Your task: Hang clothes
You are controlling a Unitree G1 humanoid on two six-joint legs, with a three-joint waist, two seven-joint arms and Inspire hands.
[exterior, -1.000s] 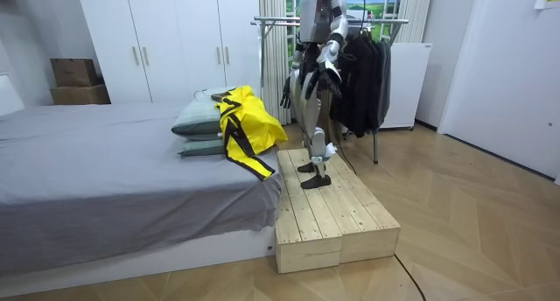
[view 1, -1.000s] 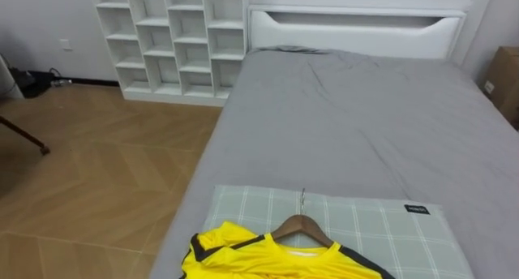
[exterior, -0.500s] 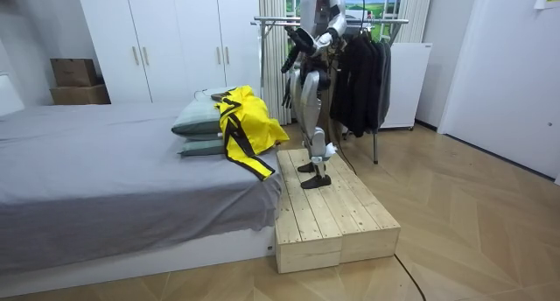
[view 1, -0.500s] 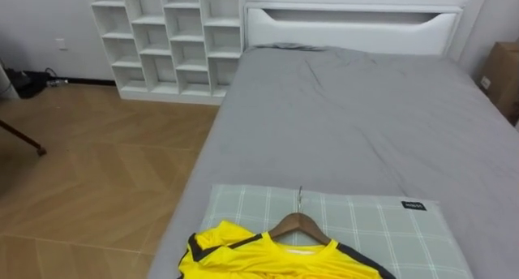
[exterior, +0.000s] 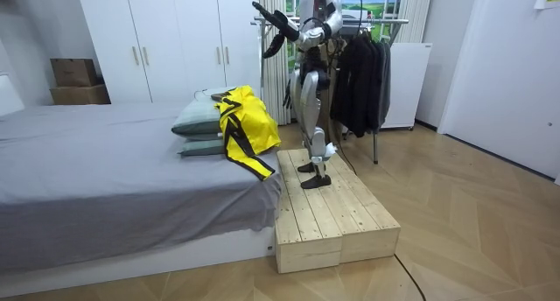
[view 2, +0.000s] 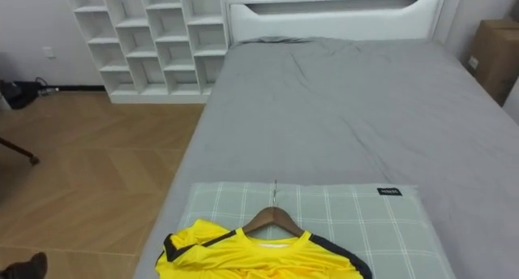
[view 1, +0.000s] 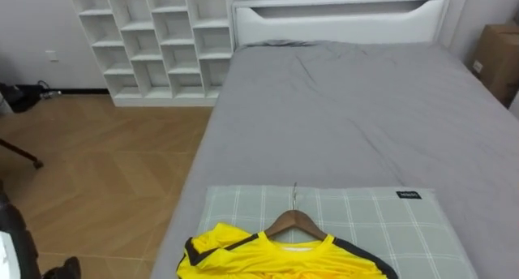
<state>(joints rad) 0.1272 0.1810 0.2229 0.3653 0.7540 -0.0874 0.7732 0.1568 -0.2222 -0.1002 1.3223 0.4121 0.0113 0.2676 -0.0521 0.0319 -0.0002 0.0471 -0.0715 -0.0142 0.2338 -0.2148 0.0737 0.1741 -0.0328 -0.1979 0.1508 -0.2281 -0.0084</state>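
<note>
A yellow jersey (view 1: 276,259) with black trim lies on a wooden hanger (view 1: 296,222), whose metal hook points up the bed. Both rest on a green checked pillow (view 1: 373,222) at the near end of the grey bed (view 1: 349,109). In the room view I stand on a wooden platform (exterior: 328,213) beside the jersey (exterior: 241,117). My left hand (exterior: 265,8) is raised toward the bed with its fingers stretched out and nothing in it. My left arm (view 1: 20,246) edges in at the lower left of the left eye view. My right hand (exterior: 286,93) hangs by my thigh.
A clothes rack (exterior: 385,21) with dark clothes (exterior: 363,73) stands right behind me. White cube shelves (view 1: 154,40) stand beside the headboard, and a cardboard box (view 1: 495,56) sits to the right of the bed. Wooden floor lies left of the bed.
My left arm has swung up from beside my body to about chest height, reaching toward the bed. The head camera has shifted slightly. The jersey and hanger have not moved.
</note>
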